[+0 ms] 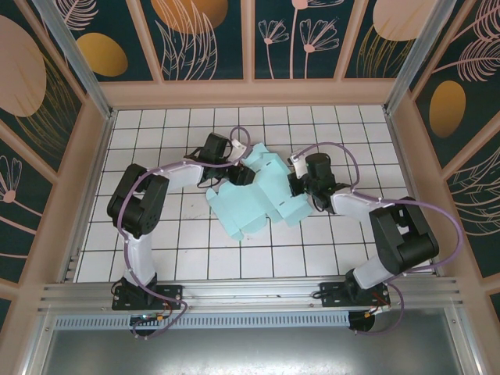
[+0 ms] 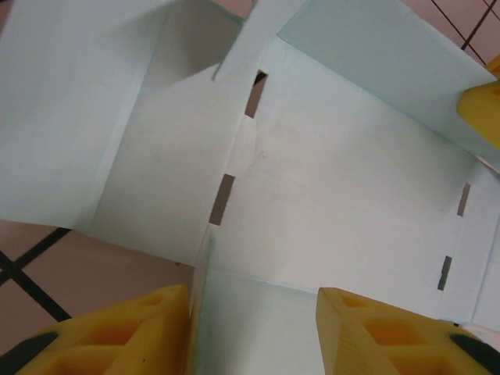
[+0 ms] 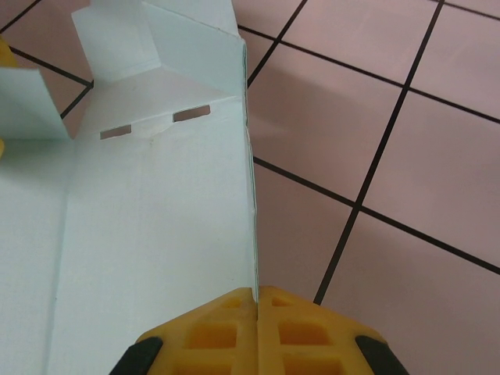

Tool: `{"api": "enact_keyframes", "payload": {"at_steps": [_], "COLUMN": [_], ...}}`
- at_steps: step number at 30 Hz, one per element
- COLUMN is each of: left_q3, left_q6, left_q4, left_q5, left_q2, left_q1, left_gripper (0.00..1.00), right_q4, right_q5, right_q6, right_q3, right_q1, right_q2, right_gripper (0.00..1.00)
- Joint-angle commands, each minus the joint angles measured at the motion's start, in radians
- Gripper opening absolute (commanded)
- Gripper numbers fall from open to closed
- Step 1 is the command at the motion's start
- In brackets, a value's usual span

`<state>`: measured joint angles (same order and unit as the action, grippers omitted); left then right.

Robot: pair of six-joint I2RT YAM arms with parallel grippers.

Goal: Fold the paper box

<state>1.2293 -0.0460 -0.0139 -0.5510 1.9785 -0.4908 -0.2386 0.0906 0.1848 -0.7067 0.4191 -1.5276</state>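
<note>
The paper box [image 1: 258, 199] is a pale mint-green creased card, partly folded, lying mid-table between both arms. In the left wrist view its floor panel [image 2: 344, 187] has narrow slots. A thin upright wall edge [image 2: 195, 312] stands between the yellow fingers [image 2: 117, 336], close against the left one. My left gripper [image 2: 254, 336] is open over that wall, just left of the box's middle. My right gripper [image 3: 257, 301] is shut on the edge of an upright side wall [image 3: 248, 156], at the box's right side [image 1: 299, 187].
The white tiled table [image 1: 195, 258] is ringed by tan frame walls [image 1: 94, 156]. A metal rail [image 1: 250, 293] runs along the near edge by the arm bases. Bare tiles [image 3: 375, 156] lie right of the held wall. A yellow fingertip [image 2: 483, 105] of the right gripper shows past the box.
</note>
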Motion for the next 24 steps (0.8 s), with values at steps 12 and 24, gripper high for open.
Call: {"api": "enact_keyframes", "payload": {"at_steps": [12,24], "left_q3": [0.086,0.165], "left_q6": [0.092,0.088], "left_q4": [-0.184,-0.287], "left_q5": [0.091,0.213], "left_q2": [0.104,0.201], "left_q1": [-0.077,-0.095], "left_gripper": [0.45,0.47], "right_q4": [0.025,0.035], "right_q5": [-0.071,-0.077], "right_q6": [-0.001,0.018], "right_q3": [-0.076,-0.092], "right_q1": [0.014,0.030], "right_q2": [-0.057,-0.043], "right_gripper": [0.00,0.00]}}
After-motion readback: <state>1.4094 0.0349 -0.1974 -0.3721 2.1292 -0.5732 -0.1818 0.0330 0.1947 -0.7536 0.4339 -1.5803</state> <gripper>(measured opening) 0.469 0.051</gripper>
